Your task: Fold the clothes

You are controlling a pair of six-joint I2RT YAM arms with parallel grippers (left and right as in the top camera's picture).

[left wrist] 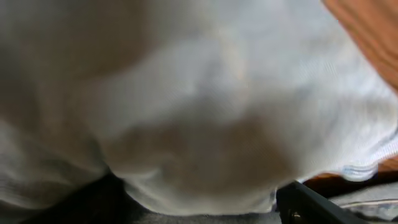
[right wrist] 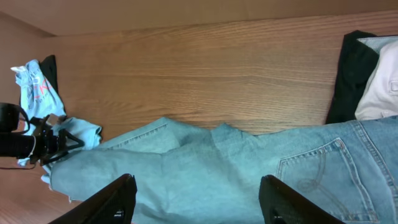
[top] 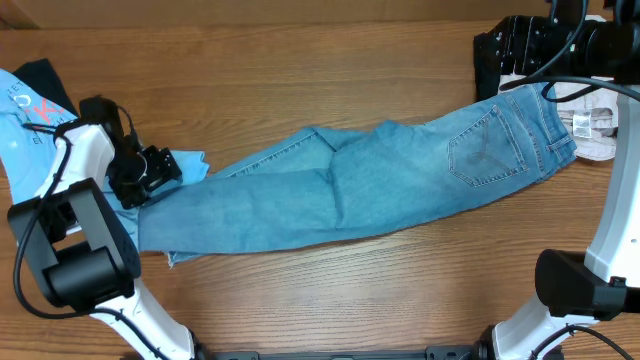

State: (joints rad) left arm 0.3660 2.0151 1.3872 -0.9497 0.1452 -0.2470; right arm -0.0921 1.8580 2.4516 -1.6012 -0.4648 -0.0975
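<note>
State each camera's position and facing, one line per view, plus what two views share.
Overhead: fixed above the table, looking straight down at the jeans; both arms show, left gripper at the hems.
Left wrist: pressed against blurred pale fabric; only two dark fingers show.
Right wrist: raised, looking down over the jeans; its open right gripper frames the bottom.
Shared: overhead and right wrist both show the jeans' back pocket and left gripper.

No text can be read for certain. The T-shirt (top: 20,130) carries red and dark print, too small to make out. A white tag (top: 583,125) on the beige trousers (top: 603,145) is illegible.
</note>
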